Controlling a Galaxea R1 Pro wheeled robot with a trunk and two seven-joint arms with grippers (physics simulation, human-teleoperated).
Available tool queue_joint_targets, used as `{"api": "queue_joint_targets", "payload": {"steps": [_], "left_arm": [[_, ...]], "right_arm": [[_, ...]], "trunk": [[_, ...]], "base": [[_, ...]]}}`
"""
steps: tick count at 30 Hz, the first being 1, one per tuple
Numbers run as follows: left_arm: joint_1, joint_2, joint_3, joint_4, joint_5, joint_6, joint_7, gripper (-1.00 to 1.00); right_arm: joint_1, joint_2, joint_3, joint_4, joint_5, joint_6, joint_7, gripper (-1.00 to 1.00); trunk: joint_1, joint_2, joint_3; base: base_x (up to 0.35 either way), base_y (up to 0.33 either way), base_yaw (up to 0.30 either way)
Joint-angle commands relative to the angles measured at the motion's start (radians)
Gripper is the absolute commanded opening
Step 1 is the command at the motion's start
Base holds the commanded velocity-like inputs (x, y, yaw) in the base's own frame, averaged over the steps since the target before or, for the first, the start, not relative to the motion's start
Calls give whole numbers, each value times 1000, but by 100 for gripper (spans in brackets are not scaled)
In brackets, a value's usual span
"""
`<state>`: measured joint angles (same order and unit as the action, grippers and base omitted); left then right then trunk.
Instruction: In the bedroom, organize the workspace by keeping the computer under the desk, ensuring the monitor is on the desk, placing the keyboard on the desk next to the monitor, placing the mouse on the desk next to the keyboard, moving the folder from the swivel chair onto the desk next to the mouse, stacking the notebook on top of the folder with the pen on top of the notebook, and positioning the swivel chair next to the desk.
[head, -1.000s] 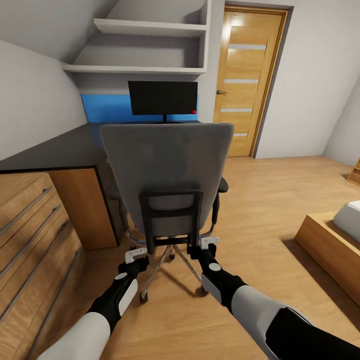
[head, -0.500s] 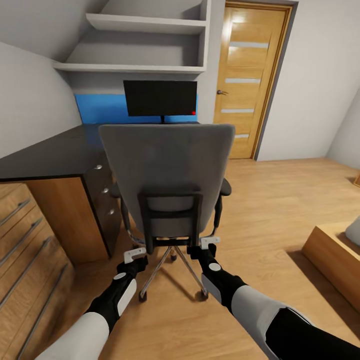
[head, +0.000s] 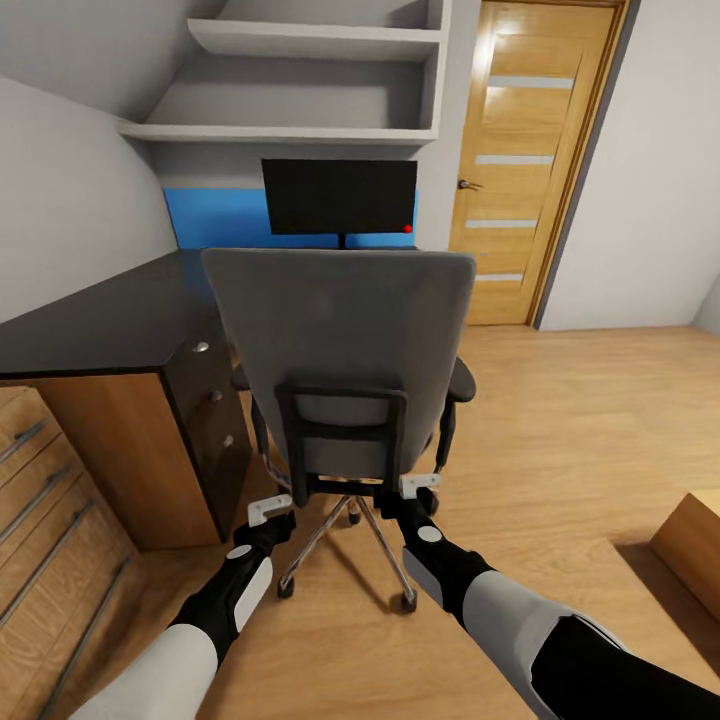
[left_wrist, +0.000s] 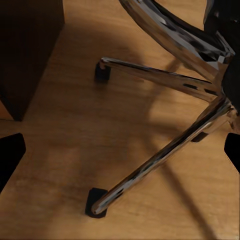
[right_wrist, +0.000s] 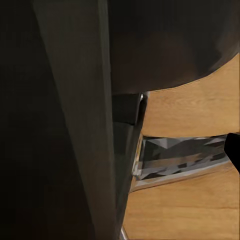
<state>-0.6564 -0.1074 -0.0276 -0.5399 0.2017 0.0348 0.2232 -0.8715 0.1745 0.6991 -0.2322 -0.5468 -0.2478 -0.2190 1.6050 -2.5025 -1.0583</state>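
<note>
Faced the grey swivel chair (head: 340, 350) from behind, just ahead of both hands, its back frame between them and its chrome base (left_wrist: 165, 150) spread over the wooden floor (head: 560, 420). Could not tell how far the left hand (head: 270, 510) or right hand (head: 418, 487) stood open, nor whether either gripped the frame. Beyond the chair, stood the monitor (head: 340, 197) on the dark bench (head: 100, 320).

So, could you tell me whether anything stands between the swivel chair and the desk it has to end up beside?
Nothing visible does. The swivel chair already stands close to the desk, with bare wooden floor around its chrome legs. The seat's front is hidden by the backrest.
</note>
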Motion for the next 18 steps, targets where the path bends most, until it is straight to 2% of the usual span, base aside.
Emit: {"api": "queue_joint_targets", "payload": {"steps": [1,18], "left_arm": [[0,0,-3,-2,7,4,5,100],[0,1,-3,-2,7,4,7,100]], "right_arm": [[-1,0,8,0,-5,-4,-5,100],[-1,0,8,-1,-4,-4,-5,100]], "trunk": [[0,0,-1],[0,0,-1]], "base": [[317,0,19],[315,0,3]]}}
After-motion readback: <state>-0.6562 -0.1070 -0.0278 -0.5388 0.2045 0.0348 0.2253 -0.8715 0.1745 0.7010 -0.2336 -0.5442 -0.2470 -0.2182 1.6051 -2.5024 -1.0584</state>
